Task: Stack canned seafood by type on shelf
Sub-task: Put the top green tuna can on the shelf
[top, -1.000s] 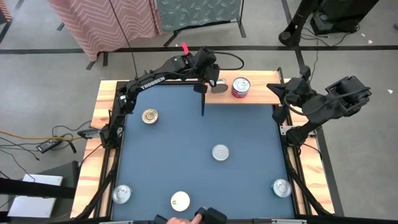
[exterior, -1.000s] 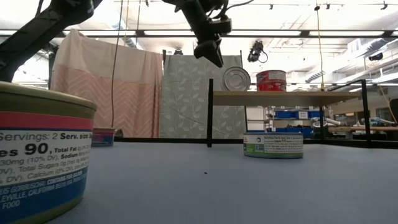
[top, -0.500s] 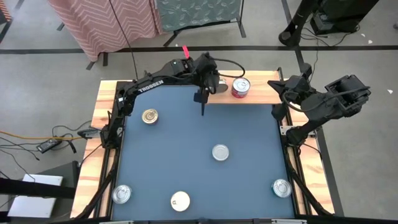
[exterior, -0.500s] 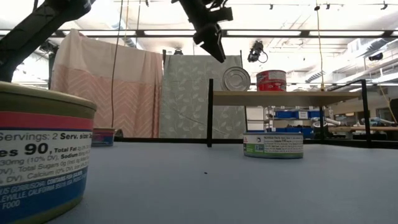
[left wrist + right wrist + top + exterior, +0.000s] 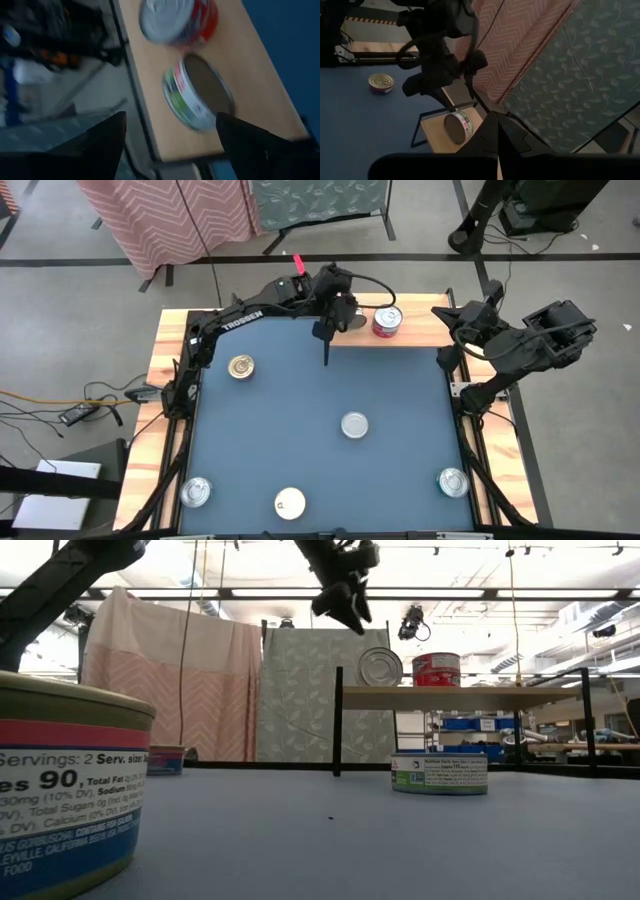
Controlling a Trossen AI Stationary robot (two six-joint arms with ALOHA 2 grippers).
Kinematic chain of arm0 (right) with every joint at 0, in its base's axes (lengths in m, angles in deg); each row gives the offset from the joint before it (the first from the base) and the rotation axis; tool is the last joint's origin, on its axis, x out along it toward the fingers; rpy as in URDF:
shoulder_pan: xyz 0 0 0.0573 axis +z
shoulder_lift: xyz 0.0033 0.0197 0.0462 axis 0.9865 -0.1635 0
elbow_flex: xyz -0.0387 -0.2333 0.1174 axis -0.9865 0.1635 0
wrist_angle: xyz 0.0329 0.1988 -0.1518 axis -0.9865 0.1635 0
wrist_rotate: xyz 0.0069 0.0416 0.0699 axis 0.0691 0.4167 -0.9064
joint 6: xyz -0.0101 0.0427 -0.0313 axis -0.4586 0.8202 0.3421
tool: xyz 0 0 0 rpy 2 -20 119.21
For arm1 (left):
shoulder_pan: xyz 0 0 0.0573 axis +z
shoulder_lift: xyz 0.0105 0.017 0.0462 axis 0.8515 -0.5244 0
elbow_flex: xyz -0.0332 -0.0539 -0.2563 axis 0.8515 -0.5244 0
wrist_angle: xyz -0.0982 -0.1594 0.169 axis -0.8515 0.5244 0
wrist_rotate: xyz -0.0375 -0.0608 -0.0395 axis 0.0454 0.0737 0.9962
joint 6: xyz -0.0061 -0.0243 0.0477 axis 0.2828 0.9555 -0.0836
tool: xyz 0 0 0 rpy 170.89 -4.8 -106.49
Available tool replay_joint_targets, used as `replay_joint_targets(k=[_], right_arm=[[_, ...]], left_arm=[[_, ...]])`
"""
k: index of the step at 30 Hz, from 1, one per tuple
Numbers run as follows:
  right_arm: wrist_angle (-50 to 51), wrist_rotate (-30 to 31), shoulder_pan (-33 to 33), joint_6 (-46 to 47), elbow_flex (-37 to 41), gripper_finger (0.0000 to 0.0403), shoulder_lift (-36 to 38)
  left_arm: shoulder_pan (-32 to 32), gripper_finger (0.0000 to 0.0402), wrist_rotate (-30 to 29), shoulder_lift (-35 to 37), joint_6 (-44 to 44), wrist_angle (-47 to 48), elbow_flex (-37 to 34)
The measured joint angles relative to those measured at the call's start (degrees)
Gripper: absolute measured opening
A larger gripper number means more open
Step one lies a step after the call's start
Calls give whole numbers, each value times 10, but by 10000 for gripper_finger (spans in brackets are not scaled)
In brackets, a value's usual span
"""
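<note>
The left gripper (image 5: 341, 612) is held open above a tilted tin (image 5: 199, 92) on the shelf (image 5: 420, 332); the right gripper (image 5: 447, 313) is closed, empty.

Left claw (image 5: 167, 135) agape, right pinched.

Two dark, nearly black arms of jointed links. The left arm (image 5: 245, 315) carries white TROSSEN lettering along its long link, a small red tag near the wrist and a black cable looping off behind. The right arm (image 5: 525, 345) is bulkier, boxy at its joints. Dark, flat, tapering fingers (image 5: 97, 145) show in the left wrist view.
</note>
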Motion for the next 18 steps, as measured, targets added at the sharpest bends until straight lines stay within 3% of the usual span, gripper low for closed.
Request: replay_joint_targets(k=[4,7,11,15,18], right_arm=[[0,0,0,-3,0,5,0],[0,0,0,-3,0,5,0],[0,0,0,-3,0,5,0],[0,2,0,-3,0,5,0],[0,3,0,-6,0,5,0]], left_arm=[[-3,312,-5,0,-12,-42,0],[0,312,-1,0,39,-58,0],[10,312,29,0,188,-68,0],[23,312,99,0,381,-79,0],[28,312,135,0,458,-102,0]])
